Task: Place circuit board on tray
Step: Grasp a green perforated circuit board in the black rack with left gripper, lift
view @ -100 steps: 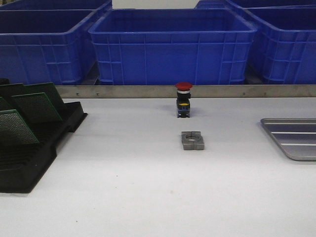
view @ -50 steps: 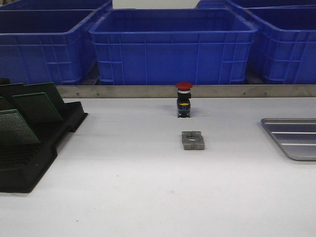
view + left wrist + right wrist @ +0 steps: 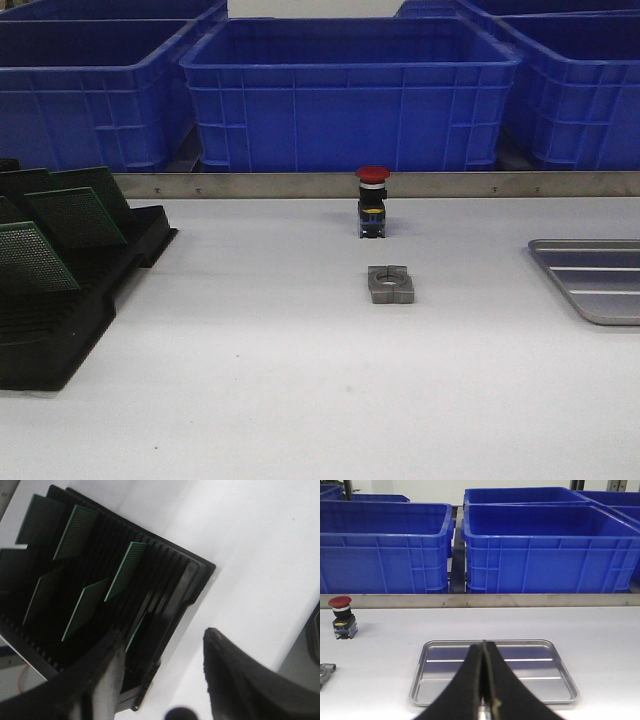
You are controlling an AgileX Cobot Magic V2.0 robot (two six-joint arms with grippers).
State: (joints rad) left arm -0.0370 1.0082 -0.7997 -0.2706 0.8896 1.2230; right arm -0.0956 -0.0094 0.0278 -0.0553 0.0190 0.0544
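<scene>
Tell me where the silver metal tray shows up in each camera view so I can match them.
Front view: the tray lies at the right edge, cut off by the frame.
Left wrist view: not in it.
Right wrist view: tray whole and empty, at lower centre behind the shut right gripper.
Shared landmark: the red push button in front and right wrist views.

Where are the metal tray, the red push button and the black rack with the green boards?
tray [image 3: 555,692]: right wrist view, bare floor near a corner.
red push button [image 3: 372,174]: front view, red cap.
black rack [image 3: 60,345]: front view, slotted base.
</scene>
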